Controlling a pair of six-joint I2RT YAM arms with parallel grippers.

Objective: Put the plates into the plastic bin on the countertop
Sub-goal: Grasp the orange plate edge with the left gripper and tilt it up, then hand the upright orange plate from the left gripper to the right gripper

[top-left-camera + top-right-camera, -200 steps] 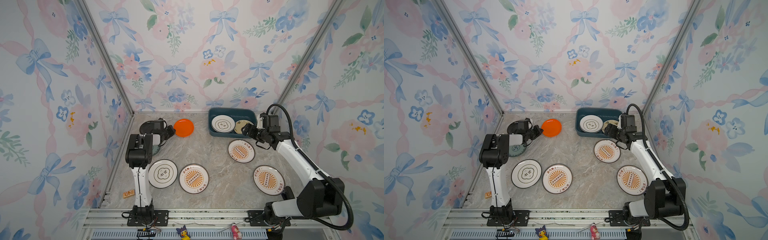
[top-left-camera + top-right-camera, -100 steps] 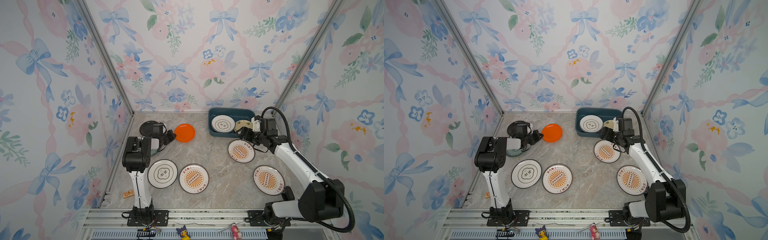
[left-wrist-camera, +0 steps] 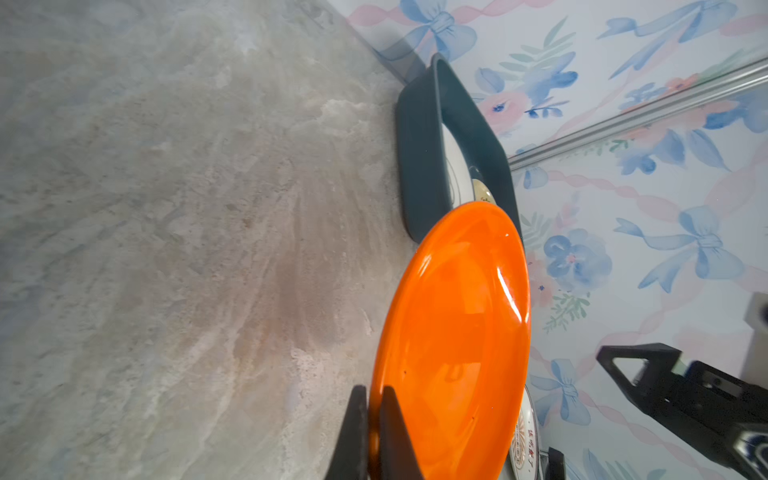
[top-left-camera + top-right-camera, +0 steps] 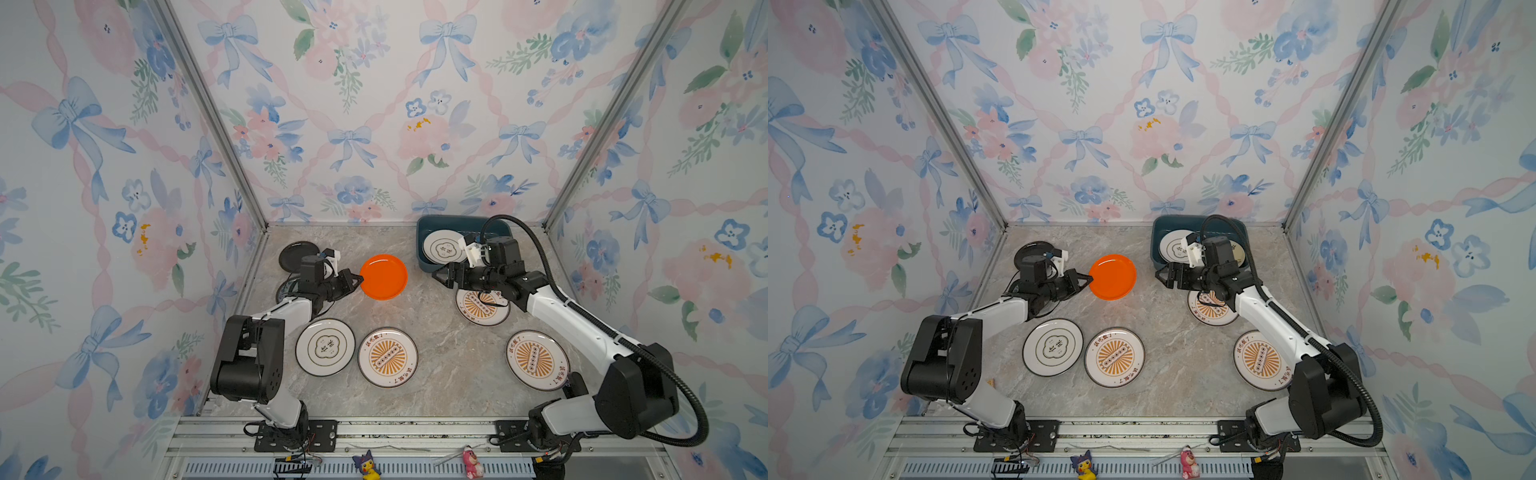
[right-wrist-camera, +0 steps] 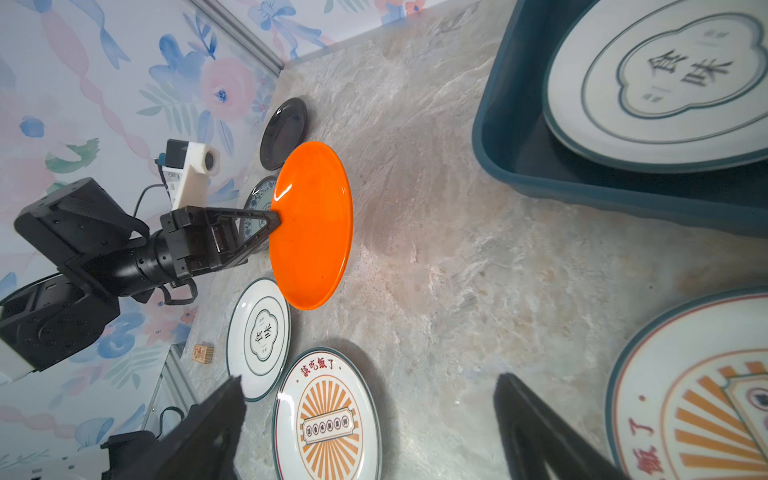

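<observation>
My left gripper (image 4: 360, 279) is shut on the rim of an orange plate (image 4: 383, 276), holding it above the countertop (image 4: 449, 365) left of the dark teal plastic bin (image 4: 420, 245). In the left wrist view both fingers (image 3: 388, 415) pinch the plate's edge (image 3: 453, 332). My right gripper (image 4: 436, 276) stands open and empty, facing the orange plate (image 5: 311, 224) with a gap between them. A cloud-emblem plate (image 5: 665, 79) lies in the bin (image 5: 498, 137). Sunburst plates (image 4: 387, 357) (image 4: 536, 359) lie on the countertop, another (image 4: 482, 305) under my right arm.
A cloud-emblem plate (image 4: 325, 347) lies front left. A black plate (image 4: 297, 255) and a teal-patterned plate (image 4: 286, 286) sit by the left wall, the latter partly under my left arm. A small wooden block (image 5: 203, 353) lies near the front left corner. Flowered walls enclose three sides.
My left gripper has carried the orange plate right and toward the middle of the countertop. My right arm has swung left, away from the bin, its open gripper now facing the plate.
</observation>
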